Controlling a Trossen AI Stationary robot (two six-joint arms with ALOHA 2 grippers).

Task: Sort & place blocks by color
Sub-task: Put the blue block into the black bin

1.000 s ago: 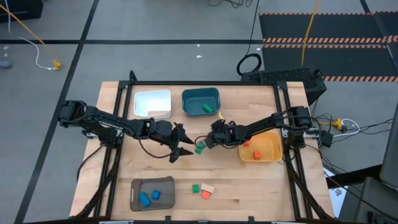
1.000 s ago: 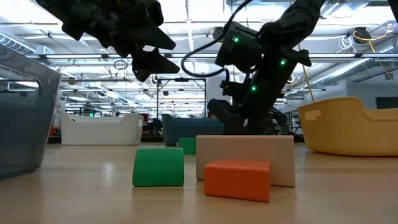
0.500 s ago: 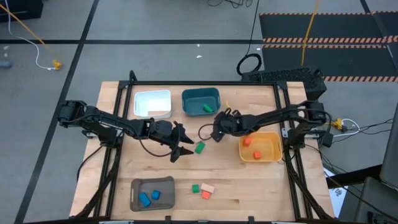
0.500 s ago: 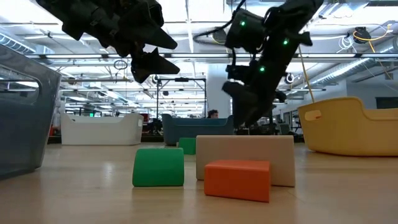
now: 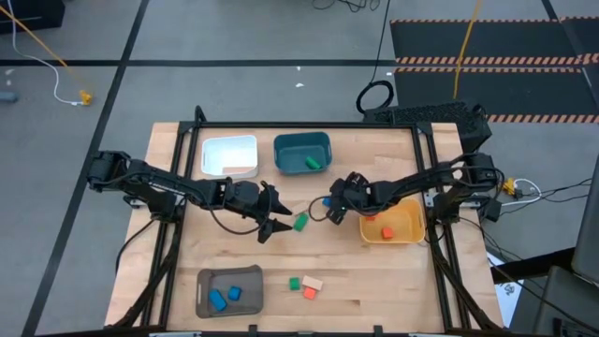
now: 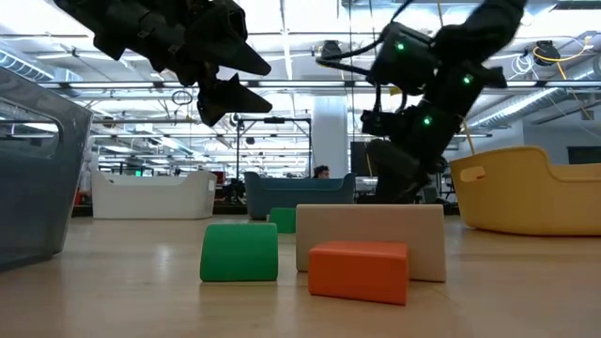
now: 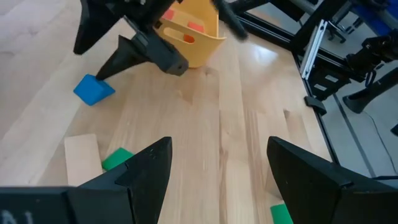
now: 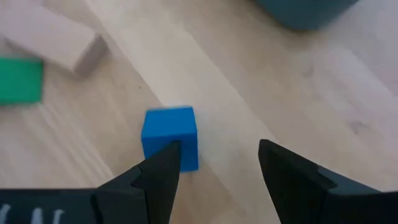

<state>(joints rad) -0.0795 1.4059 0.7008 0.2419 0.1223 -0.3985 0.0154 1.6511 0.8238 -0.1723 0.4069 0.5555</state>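
right fingers: mine (image 8: 214,171) stood parted and empty over the middle of the desk (image 5: 374,281), with nothing between them.
blue cube: it (image 8: 169,137) lay flat on the wood, just beside one of my fingertips (image 8: 158,165) and not centred in the gap; from above it (image 5: 327,201) showed just beside my right fingers (image 5: 335,208).
left fingers: my other pair (image 5: 271,213) hung wide apart and empty above the desk, near the green block (image 5: 300,222).
risk, off-centre grip: I judged that closing from there would catch only a corner of the blue cube, twisting it or squirting it away.
risk, push: a fingertip coming down on the cube's top rather than beside it could shove it toward the tan block (image 8: 53,38) and the green block (image 8: 20,79).
risk, arms: both pairs worked near each other at mid-desk, so a wide swing toward the grey bin (image 5: 227,289) could bring the arms together.
risk, wrong bin: the blue blocks (image 5: 225,297) lay in the grey bin at the near corner; the teal bin (image 5: 301,150) and yellow bin (image 5: 393,225) stood much nearer, so a short drop would missort.
still loose: a green, a tan and a red-orange block (image 5: 309,294) lay clustered near the front edge.
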